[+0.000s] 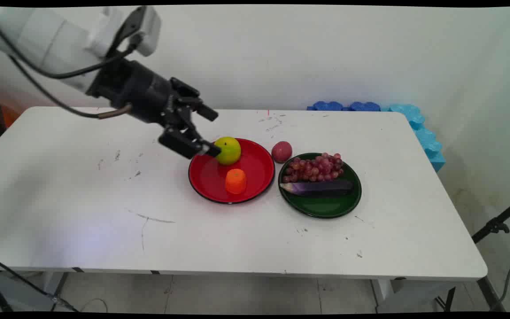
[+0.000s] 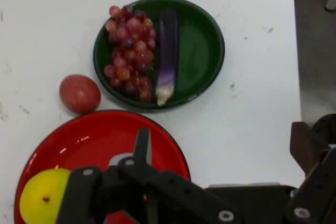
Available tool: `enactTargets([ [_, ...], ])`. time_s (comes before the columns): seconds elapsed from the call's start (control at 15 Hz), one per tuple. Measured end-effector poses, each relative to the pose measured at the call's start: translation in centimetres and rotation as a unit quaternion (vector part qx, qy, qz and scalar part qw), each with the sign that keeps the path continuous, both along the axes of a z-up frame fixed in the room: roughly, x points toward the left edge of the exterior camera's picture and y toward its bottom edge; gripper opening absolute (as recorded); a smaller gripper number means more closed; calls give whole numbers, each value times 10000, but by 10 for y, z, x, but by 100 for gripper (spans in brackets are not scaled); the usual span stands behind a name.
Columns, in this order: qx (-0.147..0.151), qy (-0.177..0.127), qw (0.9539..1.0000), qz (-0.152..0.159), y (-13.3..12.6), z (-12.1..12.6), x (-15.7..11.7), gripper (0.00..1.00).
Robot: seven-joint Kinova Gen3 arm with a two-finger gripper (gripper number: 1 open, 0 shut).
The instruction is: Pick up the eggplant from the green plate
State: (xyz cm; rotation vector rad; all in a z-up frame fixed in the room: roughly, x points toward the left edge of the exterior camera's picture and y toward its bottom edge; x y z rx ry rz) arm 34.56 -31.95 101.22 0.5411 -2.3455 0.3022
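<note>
- The gripper [image 1: 210,133] hangs left of centre in the main view with its fingers [image 1: 188,144] apart and nothing between them. The lower one only overlaps the left side of the yellow-green fruit [image 1: 228,149] in that view and is high above it.
- The hand view puts that fruit [image 2: 42,198] at the lower left, outside the left finger [image 2: 142,145] and not in the gap. If I closed here, I judge the fingers would meet on air, well above the red plate [image 1: 202,186].
- The fruit sits at the back of the red plate and is round. Any sideways nudge from the finger could roll it across the plate into the orange piece [image 1: 236,180] in front of it, or over the rim onto the bench [image 1: 82,199].
- The plate is shallow and looks light. A finger coming down on its rim could tip or slide it, and the green plate [image 1: 326,210] lies just beside it to the right.
- A small reddish fruit [image 1: 281,151] sits loose on the bench between the two plates at the back. A shoved plate would likely send it rolling.
- The grapes [image 1: 314,168] and the aubergine [image 1: 319,188] rest side by side on the green plate, well clear of the gripper. I see little risk to them unless the plates collide.
- The linkage hides the orange piece in the hand view, so I would judge contact from the main view.
</note>
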Motion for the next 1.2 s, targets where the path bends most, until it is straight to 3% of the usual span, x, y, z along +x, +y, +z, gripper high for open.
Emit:
enactTargets([
  [0.67,29,-109,9998,135,-50,-7,-67,100],
  [1.2,93,-532,9984,138,-104,-52,-138,100],
])
